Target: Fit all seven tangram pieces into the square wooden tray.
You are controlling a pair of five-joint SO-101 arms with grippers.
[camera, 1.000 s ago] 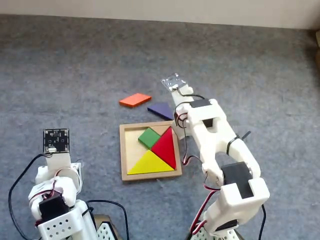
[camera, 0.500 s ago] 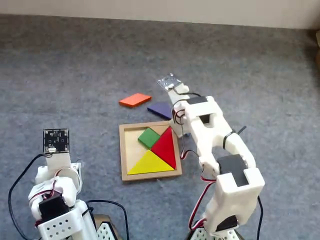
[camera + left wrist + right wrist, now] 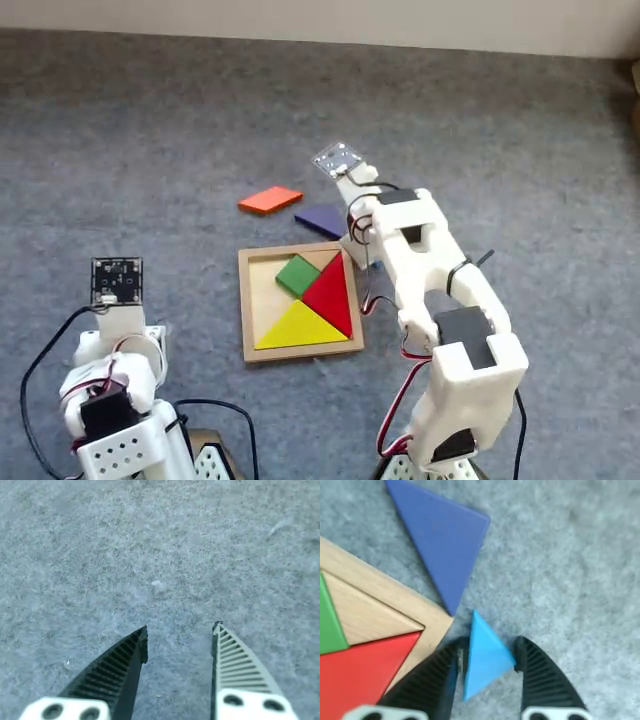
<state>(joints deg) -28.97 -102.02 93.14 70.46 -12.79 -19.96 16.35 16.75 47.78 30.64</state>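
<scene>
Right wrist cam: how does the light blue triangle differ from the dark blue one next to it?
Colour: the light blue triangle is pale sky blue, the dark blue triangle deep indigo. Size: the light blue one is clearly smaller than the dark blue one. State: the light blue one is between the fingers of the closing right pincer, not yet gripped; the dark blue one lies free on the carpet. Both are triangles outside the tray, near the same corner.

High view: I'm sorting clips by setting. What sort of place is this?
Likely an indoor hobby or lab workspace: a grey carpet-like surface under everything, a pale wall strip along its far edge, and a small white robot arm beside a wooden puzzle tray.
</scene>
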